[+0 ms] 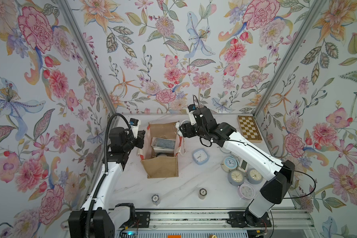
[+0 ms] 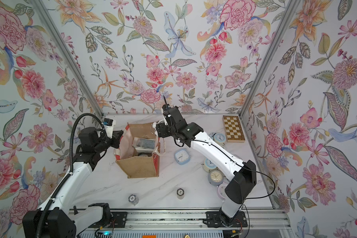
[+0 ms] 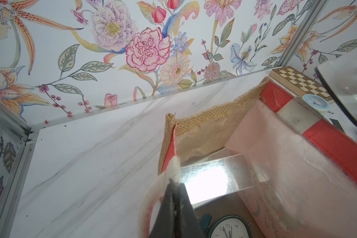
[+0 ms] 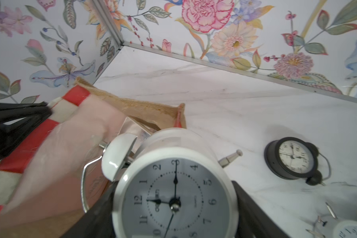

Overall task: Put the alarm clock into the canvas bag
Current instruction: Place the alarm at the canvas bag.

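Alarm clock (image 4: 174, 197) between the right jaws

Wooden chessboard box (image 1: 249, 128), brown and cream squares, closed and lying flat at 2 o'clock on the white marble-pattern tabletop (image 1: 173, 191), tucked into the far corner. I see it in both top views.

Two short stacks of poker chips stand upright near the front edge, well apart from each other. The pale grey stack (image 1: 155, 199) is at 7 o'clock and the cream stack (image 1: 202, 193) at 6.

Floral wallpaper (image 1: 173, 51) covers all three walls I can see. Bare aluminium corner posts (image 1: 87, 59) stand where they meet.
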You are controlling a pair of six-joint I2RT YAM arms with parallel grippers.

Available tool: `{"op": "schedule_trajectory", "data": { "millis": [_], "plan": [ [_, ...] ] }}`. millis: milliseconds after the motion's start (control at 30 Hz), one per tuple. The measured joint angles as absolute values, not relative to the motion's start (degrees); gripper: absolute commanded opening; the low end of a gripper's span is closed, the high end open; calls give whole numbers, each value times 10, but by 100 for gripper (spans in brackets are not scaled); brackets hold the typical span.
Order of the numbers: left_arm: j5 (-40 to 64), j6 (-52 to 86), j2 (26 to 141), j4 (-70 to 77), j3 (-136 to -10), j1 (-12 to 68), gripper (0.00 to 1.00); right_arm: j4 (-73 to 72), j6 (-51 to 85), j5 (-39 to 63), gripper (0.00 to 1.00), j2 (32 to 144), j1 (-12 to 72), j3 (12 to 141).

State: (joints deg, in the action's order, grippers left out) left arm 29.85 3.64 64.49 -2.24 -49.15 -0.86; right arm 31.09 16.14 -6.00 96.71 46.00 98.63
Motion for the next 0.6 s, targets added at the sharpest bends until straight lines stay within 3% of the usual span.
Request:
{"op": "schedule_trajectory", "data": {
  "millis": [267, 600],
  "plan": [
    [298, 36, 645, -22, -491, -9, 7, 289, 136, -12, 58, 1004, 519, 1057],
    [300, 36, 645, -22, -491, -9, 7, 338, 106, 46, 56, 1154, 567, 1175]
  ]
}}
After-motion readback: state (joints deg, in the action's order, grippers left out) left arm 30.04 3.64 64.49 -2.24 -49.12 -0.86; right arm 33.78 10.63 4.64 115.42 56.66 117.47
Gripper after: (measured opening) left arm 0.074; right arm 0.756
